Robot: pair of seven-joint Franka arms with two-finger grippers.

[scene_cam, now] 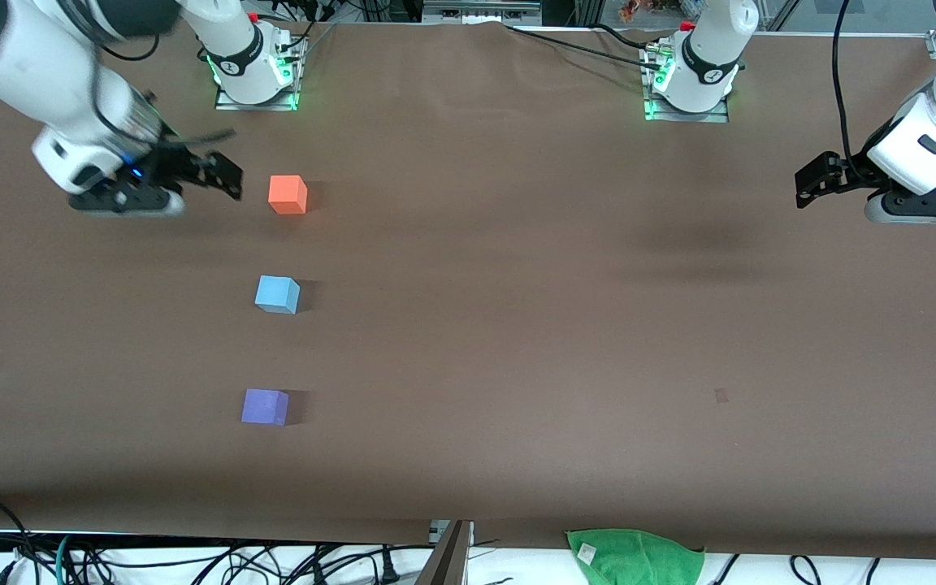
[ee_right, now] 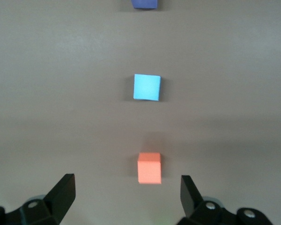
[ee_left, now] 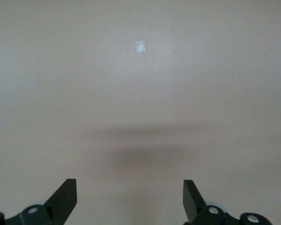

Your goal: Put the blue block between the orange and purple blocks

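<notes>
The blue block (scene_cam: pixel 277 293) sits on the brown table, in line between the orange block (scene_cam: pixel 288 194), which is farther from the front camera, and the purple block (scene_cam: pixel 265 406), which is nearer to it. All three stand apart toward the right arm's end. The right wrist view shows the orange block (ee_right: pixel 149 167), the blue block (ee_right: pixel 147 86) and an edge of the purple block (ee_right: pixel 144 3). My right gripper (scene_cam: pixel 224 162) is open and empty beside the orange block, also in its wrist view (ee_right: pixel 127 194). My left gripper (scene_cam: pixel 811 183) waits open and empty at the left arm's end, over bare table (ee_left: pixel 129 197).
A green cloth (scene_cam: pixel 634 556) lies at the table's front edge. A small pale mark (ee_left: pixel 140 47) is on the table surface toward the left arm's end. Cables run along the front edge and near the arm bases.
</notes>
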